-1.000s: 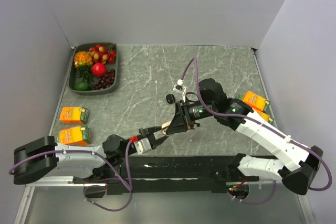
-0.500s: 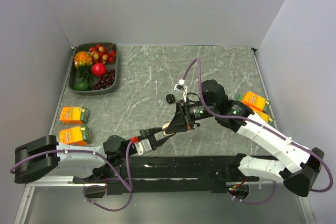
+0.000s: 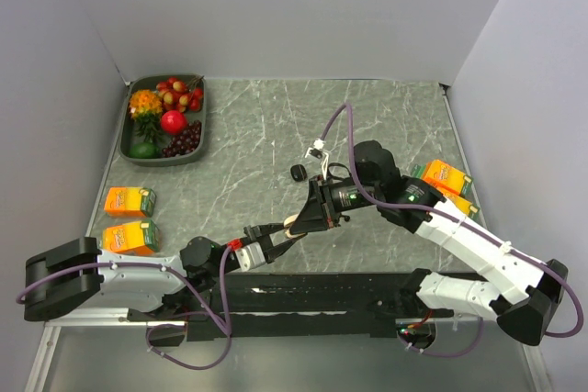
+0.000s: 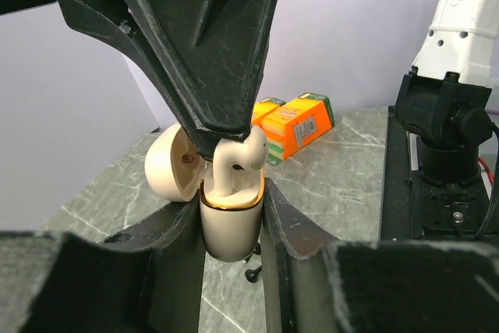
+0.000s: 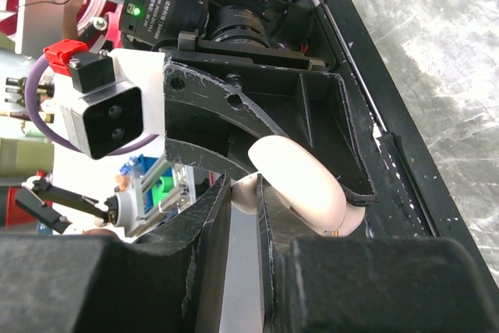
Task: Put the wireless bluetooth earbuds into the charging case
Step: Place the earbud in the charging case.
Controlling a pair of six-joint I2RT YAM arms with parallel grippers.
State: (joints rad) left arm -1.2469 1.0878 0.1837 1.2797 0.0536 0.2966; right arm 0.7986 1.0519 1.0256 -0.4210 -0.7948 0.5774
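The charging case (image 4: 230,224) is cream with a gold rim, not black, and its lid (image 4: 170,165) hangs open. My left gripper (image 4: 230,196) is shut on its sides and holds it upright above the table. A cream earbud (image 4: 234,165) stands stem-down in the case. My right gripper (image 5: 242,193) comes from above and is shut on the earbud's head (image 5: 248,190). In the top view both grippers meet at the case (image 3: 291,222), near the table's front middle. No second cream earbud shows.
A small black piece (image 3: 297,173) lies on the marble table, and tiny black bits (image 4: 253,273) show under the case. Two orange cartons (image 3: 129,218) stand at the left and more (image 3: 446,176) at the right. A fruit tray (image 3: 131,155) sits far left.
The right arm has shifted very slightly. Both grips and the case stay where they were.
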